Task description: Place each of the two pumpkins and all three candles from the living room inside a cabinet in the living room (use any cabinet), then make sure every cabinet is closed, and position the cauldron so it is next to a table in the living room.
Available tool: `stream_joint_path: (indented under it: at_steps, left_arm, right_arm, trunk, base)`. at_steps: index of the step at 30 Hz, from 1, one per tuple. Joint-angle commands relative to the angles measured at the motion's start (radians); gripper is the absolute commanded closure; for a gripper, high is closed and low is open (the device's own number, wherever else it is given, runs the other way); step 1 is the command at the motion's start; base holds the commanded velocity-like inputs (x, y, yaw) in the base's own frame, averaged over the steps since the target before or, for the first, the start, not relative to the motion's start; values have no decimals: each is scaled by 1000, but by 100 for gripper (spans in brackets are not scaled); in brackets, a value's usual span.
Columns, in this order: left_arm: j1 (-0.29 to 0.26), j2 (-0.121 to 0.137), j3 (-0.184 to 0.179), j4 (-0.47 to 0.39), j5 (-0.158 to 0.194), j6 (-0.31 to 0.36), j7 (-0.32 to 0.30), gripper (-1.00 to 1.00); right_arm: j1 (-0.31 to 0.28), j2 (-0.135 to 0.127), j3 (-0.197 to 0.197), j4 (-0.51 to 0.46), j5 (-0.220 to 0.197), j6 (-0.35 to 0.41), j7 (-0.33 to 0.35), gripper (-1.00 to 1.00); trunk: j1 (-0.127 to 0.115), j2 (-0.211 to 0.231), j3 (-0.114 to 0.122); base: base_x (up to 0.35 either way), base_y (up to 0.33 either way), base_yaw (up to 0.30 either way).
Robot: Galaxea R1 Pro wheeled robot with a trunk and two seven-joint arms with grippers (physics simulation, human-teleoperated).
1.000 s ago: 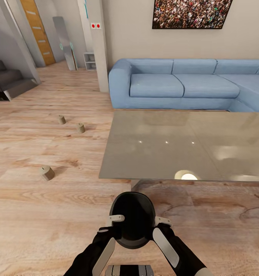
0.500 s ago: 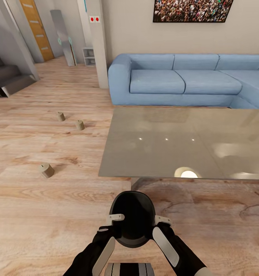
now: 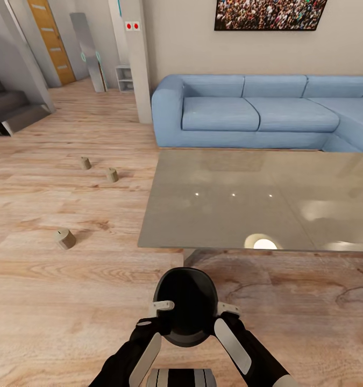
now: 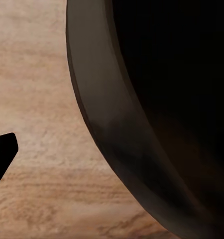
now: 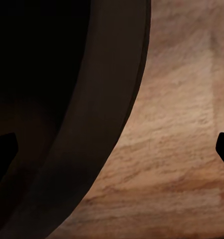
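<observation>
Between 1 second ago and half a second ago the whole head view shifted, so the camera moved, not the room; since then nothing has changed. I judge the robot has halted just short of the tabletop's [image 3: 229, 204] near edge, a fair spot to set the cauldron [image 3: 185, 307] down beside it.

The cauldron hangs between both jaws: the left gripper [image 3: 158, 312] at its left rim, the right gripper [image 3: 224, 314] at its right rim, each partly spread across the rim. Firm clamping I cannot tell.

3 candles lie on the floor [image 3: 68, 301], off the tabletop's left edge: nearest [image 3: 65, 238], middle [image 3: 112, 174], farthest [image 3: 84, 163].
</observation>
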Motion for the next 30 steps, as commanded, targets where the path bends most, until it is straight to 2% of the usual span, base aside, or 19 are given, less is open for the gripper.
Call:
stream_joint_path:
  at_steps: [1, 6, 14, 16, 20, 22, 30]
  left_arm:
    - [0, 0, -1, -1, 9, 2, 9, -100]
    - [0, 0, -1, -1, 9, 2, 9, -100]
    - [0, 0, 3, -3, 15, 13, 12, -100]
    - [0, 0, 3, -11, 44, 16, 14, -100]
    - [0, 0, 3, -24, 153, 39, 16, -100]
    - [0, 0, 3, -26, 191, 51, 16, -100]
    - [0, 0, 5, -28, 209, 56, 16, -100]
  right_arm:
    - [-1, 0, 2, -1, -8, 1, -9, -100]
    - [-1, 0, 2, 0, -8, 1, -9, -100]
    - [-1, 0, 2, 0, -9, 1, -9, -100]
    - [-1, 0, 2, 0, -9, 1, -9, -100]
    - [-1, 0, 2, 1, -9, 1, -9, -100]
    - [-1, 0, 3, 2, -9, 1, -9, -100]
    - [-1, 0, 3, 2, -9, 1, -9, -100]
  trunk:
    - [0, 0, -1]
    - [0, 0, -1]
    - [-4, 2, 30]
    - [-5, 2, 38]
    - [-6, 3, 53]
    - [-7, 3, 61]
    - [-11, 5, 92]
  base:
    - [0, 0, 0]
    - [0, 0, 0]
    - [0, 0, 0]
    - [0, 0, 0]
    - [0, 0, 0]
    - [-20, 0, 0]
    - [-153, 0, 0]
